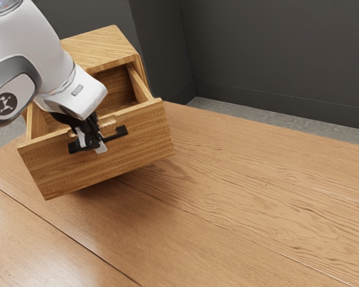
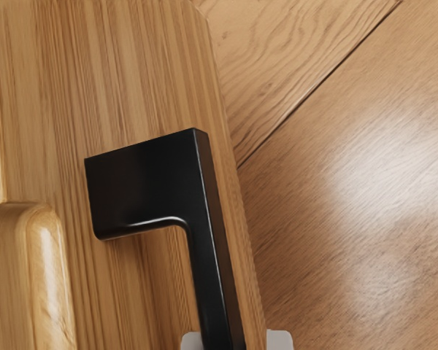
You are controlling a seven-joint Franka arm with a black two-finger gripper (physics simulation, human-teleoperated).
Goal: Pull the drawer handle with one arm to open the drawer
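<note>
Gripper (image 1: 91,142) is closed on the handle (image 1: 117,132), a finger each side, so pulling drags the drawer (image 1: 102,161). Behind the hand it already stands well out.

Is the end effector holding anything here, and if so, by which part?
Yes. The end effector is closed on the black drawer handle, gripping its straight bar between the two ends.

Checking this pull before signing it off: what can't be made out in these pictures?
Exterior view: the arm hides part of the drawer inside and of the cabinet behind.
Exterior view: the pincer covers part of the handle.
Wrist view: the picture's edge cuts off one end of the handle.
</note>
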